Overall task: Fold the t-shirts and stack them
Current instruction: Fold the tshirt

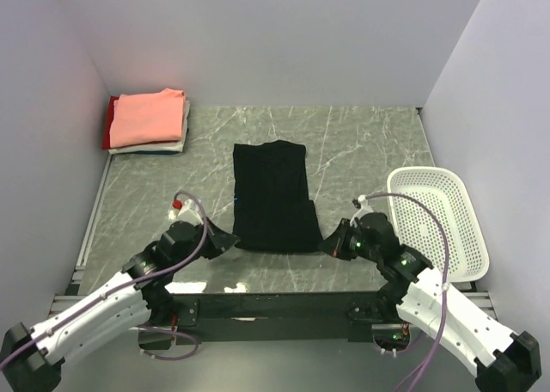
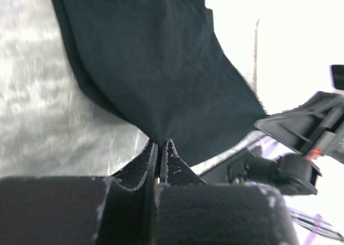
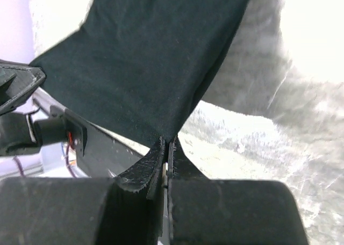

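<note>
I am clenching both pincers, left pincer [image 1: 225, 237] and right pincer [image 1: 331, 241], on near corners of one black t-shirt [image 1: 271, 194] stretching between them. One folded stack [image 1: 148, 121] is lying well beyond my left, one basket [image 1: 430, 211] beside my right.

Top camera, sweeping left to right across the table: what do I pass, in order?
stack of folded t-shirts, salmon-pink on top → left gripper → black t-shirt → right gripper → white mesh basket
</note>
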`<state>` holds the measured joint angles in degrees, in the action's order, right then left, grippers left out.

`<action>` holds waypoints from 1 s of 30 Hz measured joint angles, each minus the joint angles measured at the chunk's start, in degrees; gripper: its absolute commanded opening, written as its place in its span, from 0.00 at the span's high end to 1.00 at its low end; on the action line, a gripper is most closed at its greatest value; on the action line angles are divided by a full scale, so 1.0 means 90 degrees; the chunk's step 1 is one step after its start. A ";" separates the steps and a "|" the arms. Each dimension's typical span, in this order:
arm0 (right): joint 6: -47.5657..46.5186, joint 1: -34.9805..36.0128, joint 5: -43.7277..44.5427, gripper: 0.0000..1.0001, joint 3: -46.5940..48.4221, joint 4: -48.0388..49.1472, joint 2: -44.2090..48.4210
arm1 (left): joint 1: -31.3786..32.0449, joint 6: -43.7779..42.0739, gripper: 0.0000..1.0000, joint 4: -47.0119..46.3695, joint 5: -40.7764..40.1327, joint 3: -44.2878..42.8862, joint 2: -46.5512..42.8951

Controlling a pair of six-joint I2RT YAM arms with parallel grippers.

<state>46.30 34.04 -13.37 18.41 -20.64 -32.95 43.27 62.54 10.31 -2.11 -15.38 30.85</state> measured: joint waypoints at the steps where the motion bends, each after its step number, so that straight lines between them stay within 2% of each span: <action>1: -0.0073 -0.0002 0.0085 1.00 0.0206 -0.0066 -0.0180 | -0.0002 -0.0090 0.99 -0.0036 -0.0056 -0.0136 0.0216; 4: -0.0311 -0.0095 0.0265 1.00 0.0903 -0.0248 -0.0794 | -0.0151 -0.0413 0.99 -0.0168 -0.0126 -0.0614 0.0988; 11: -0.0959 -0.0877 0.0051 1.00 0.2715 -0.0342 -0.2545 | -0.1588 -0.1127 0.99 -0.0631 0.0566 -0.2038 0.2737; 15: -0.1258 -0.1358 -0.0250 1.00 0.3808 -0.0248 -0.3691 | -0.2135 -0.1333 0.99 -0.0869 0.0848 -0.2880 0.3752; 23: -0.1472 -0.2084 -0.0947 1.00 0.6062 -0.0304 -0.6404 | -0.2878 -0.1486 0.99 -0.1273 0.1404 -0.4515 0.6176; 28: -0.1462 -0.2361 -0.1265 1.00 0.7587 -0.0357 -0.8206 | -0.3308 -0.1484 0.99 -0.1348 0.1812 -0.5960 0.7941; 30: -0.1460 -0.2424 -0.1389 0.97 0.8308 -0.0481 -0.8947 | -0.3439 -0.1484 0.99 -0.1372 0.1948 -0.6586 0.8578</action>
<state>33.17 12.23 -25.87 93.19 -24.97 -113.47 12.32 49.19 -2.04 15.42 -74.65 108.05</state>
